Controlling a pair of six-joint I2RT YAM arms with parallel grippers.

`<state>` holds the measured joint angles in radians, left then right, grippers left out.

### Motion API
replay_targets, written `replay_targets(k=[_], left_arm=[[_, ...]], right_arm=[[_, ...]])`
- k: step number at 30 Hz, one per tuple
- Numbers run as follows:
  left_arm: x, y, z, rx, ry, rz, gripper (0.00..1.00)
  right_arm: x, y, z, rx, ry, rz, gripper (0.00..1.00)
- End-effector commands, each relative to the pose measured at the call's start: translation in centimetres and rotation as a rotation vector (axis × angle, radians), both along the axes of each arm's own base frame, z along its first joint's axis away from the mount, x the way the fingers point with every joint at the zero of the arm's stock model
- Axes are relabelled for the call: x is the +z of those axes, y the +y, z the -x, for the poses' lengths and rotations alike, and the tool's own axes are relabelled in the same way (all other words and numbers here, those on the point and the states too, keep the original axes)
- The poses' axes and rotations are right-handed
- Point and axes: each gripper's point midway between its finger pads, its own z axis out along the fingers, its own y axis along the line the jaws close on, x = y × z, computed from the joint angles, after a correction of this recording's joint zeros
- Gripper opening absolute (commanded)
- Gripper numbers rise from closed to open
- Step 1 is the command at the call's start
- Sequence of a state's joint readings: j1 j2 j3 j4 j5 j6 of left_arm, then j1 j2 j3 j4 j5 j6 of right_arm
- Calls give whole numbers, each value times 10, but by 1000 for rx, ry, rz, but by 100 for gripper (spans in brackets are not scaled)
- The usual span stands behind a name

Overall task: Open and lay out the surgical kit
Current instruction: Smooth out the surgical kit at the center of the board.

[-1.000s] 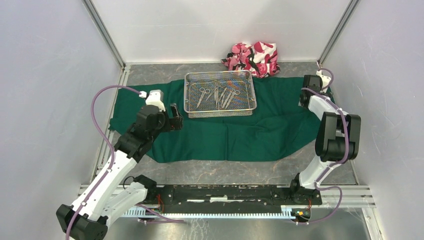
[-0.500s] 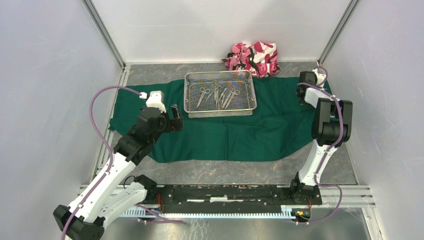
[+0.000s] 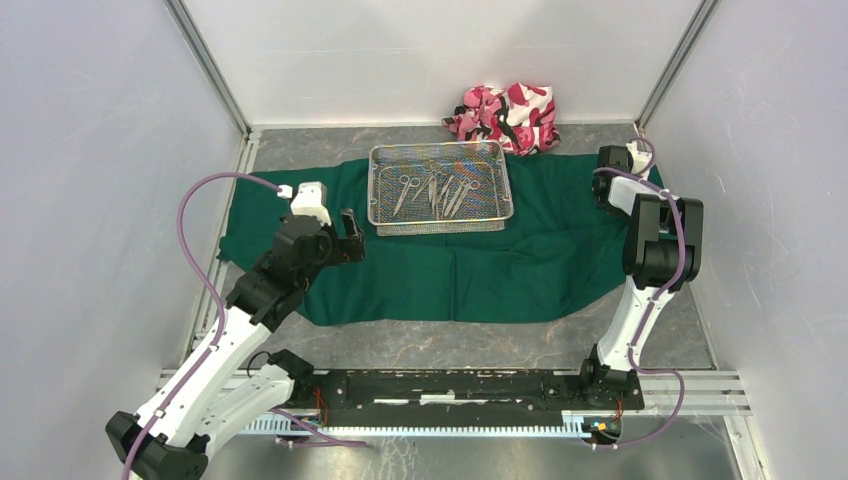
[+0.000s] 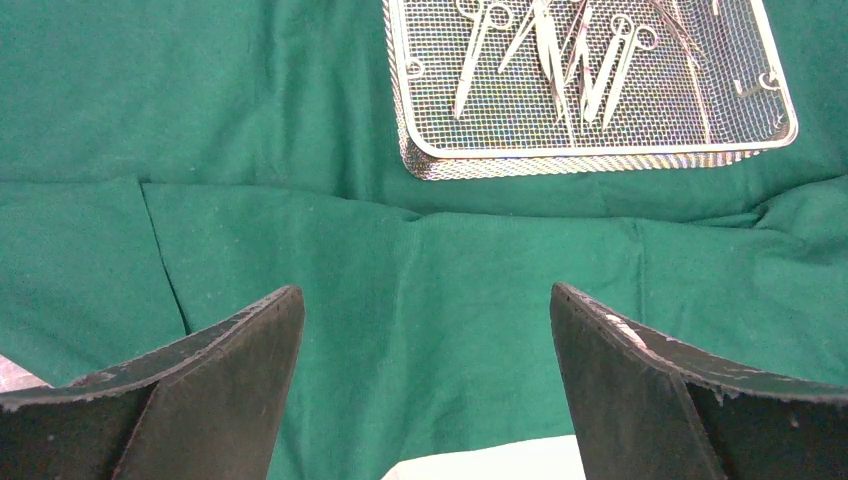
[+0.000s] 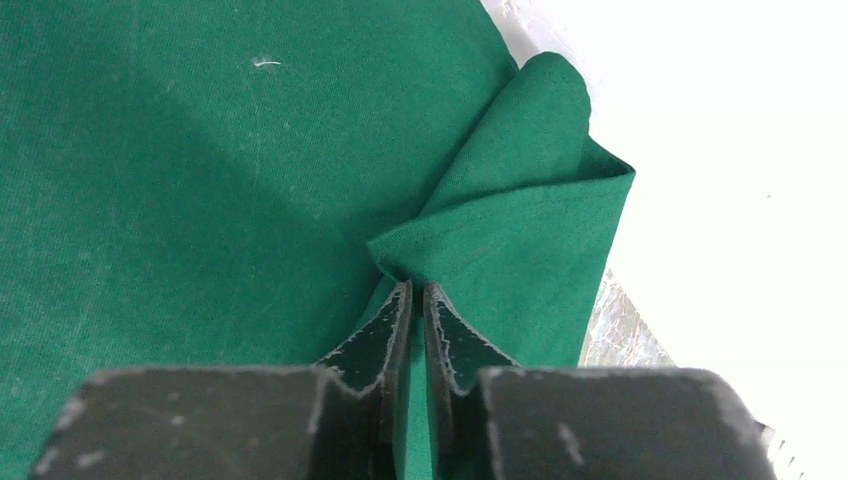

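Note:
The dark green cloth (image 3: 450, 270) lies spread across the table with the silver wire-mesh tray (image 3: 374, 190) standing on its far part. Scissors and forceps (image 3: 435, 190) lie inside the tray. My left gripper (image 3: 350, 235) hovers open over the cloth's left half. In the left wrist view its fingers (image 4: 250, 380) stand wide apart above the cloth (image 4: 300, 120), with the tray (image 4: 590, 152) ahead. My right gripper (image 3: 606, 180) is at the cloth's far right corner. In the right wrist view it (image 5: 417, 287) is shut on a raised fold of the cloth (image 5: 520, 220).
A pink, white and black camouflage bundle (image 3: 505, 117) sits at the back by the rear wall, just behind the tray. White walls with metal rails enclose the table on the left, right and back. Bare grey tabletop (image 3: 450, 345) shows between the cloth and the arm bases.
My right gripper has closed on the cloth's far right corner, and its arm has drawn in slightly to the left. The left arm has hardly moved.

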<state>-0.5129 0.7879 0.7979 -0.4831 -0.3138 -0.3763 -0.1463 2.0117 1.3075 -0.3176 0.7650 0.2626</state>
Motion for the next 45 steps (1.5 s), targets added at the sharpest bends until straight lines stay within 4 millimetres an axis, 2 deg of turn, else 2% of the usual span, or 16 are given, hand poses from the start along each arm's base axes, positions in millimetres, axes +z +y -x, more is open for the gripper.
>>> replay_targets(k=[1,6,10,14,19,20,25,26,29,33,35,37,39,40,43,45], left_arm=[[9,3,-1,-6,-39,-29,98],[10,3,0,-6,-42,-26,98],[11,4,0,-6,-46,-24,98],[13,5,1,0,-52,-24,98],[14,6,1,5,-55,-19,98],[14,6,1,6,-54,-19,98],[13,6,1,7,-51,-19,98],[12,6,0,8,-50,-21,98],[12,7,0,17,-51,-21,98],[12,11,-1,42,-64,-20,100],[12,14,-2,61,-63,-24,100],[8,17,-3,83,-52,-34,100],[1,24,-5,128,-29,-59,100],[-3,25,-7,143,-13,-66,100],[-19,32,-10,204,53,-108,100],[-31,42,-10,270,106,-152,100]], right_arm=[[22,-14,6,-52,-9,74,5],[44,-20,31,-110,-32,117,0],[66,-33,74,-204,-94,162,0],[78,-53,148,-383,-184,201,0],[70,-73,278,-763,-415,248,0],[70,-73,294,-804,-463,278,0],[61,-63,322,-836,-521,344,0],[59,-62,325,-843,-507,352,22],[55,-63,319,-819,-471,322,74],[73,-59,266,-589,-485,225,85],[87,-40,221,-366,-497,178,86],[92,4,164,-67,-511,71,86],[86,79,110,324,-491,-98,85],[81,115,98,477,-463,-153,85],[59,216,95,885,-349,-270,85],[46,257,107,1013,-302,-319,85]])
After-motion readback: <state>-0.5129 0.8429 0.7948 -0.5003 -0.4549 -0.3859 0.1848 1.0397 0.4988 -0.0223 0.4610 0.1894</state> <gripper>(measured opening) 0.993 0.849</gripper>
